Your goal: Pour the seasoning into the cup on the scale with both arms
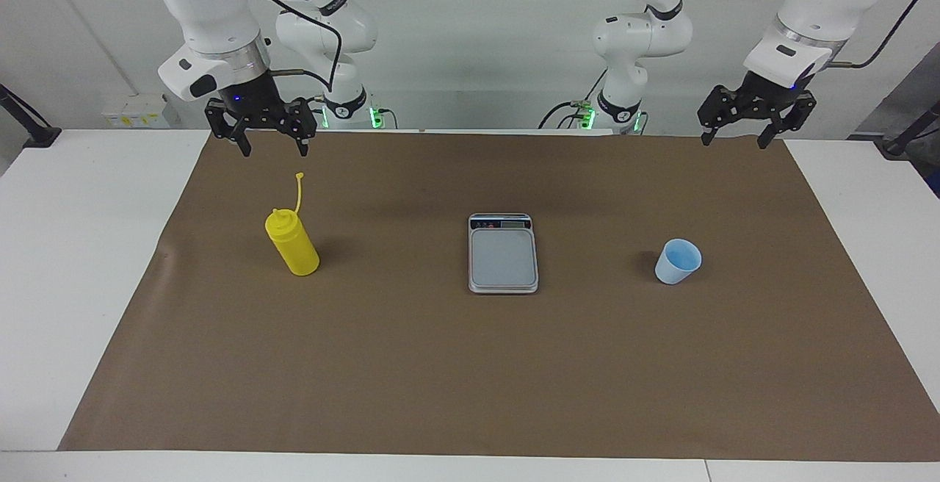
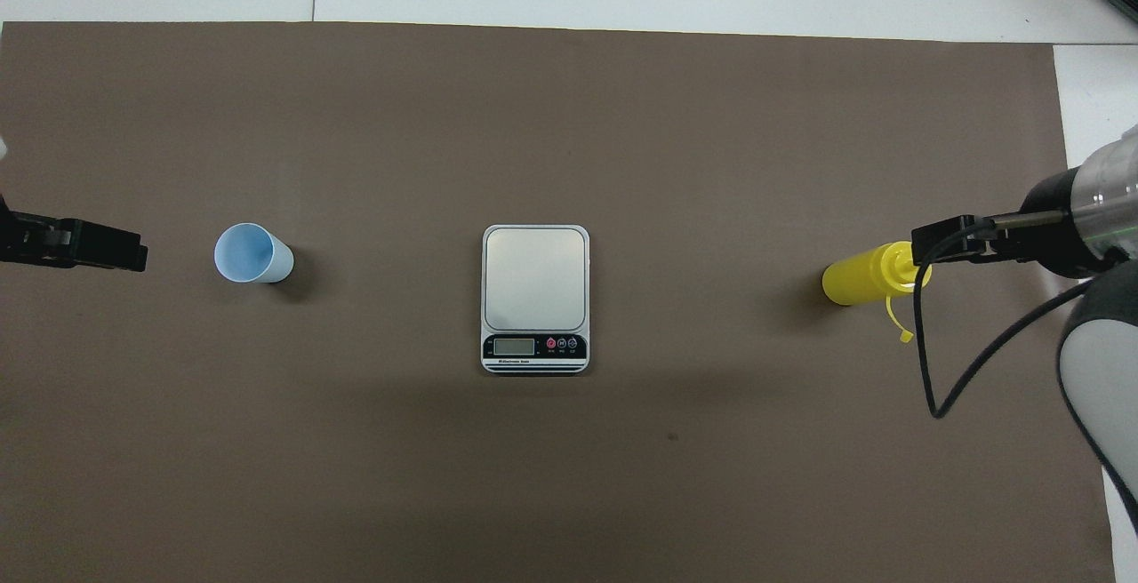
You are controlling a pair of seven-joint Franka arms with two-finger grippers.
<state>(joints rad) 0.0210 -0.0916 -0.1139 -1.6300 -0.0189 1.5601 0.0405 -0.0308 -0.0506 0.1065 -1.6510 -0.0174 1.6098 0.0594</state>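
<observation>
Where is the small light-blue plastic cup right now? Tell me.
The small light-blue plastic cup stands upright on the brown mat toward the left arm's end of the table, beside the flat silver-grey kitchen scale but apart from it.

Two white jointed robot arms up in the air, each with a black two-finger gripper pointing down. Right gripper (image 1: 269, 145) with fingers wide apart, holding nothing. Left gripper (image 1: 734, 137) the same, fingers wide apart, holding nothing

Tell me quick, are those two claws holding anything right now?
Left gripper: open, empty, raised near the blue cup.
Right gripper: open, empty, raised near the yellow squeeze bottle.
</observation>
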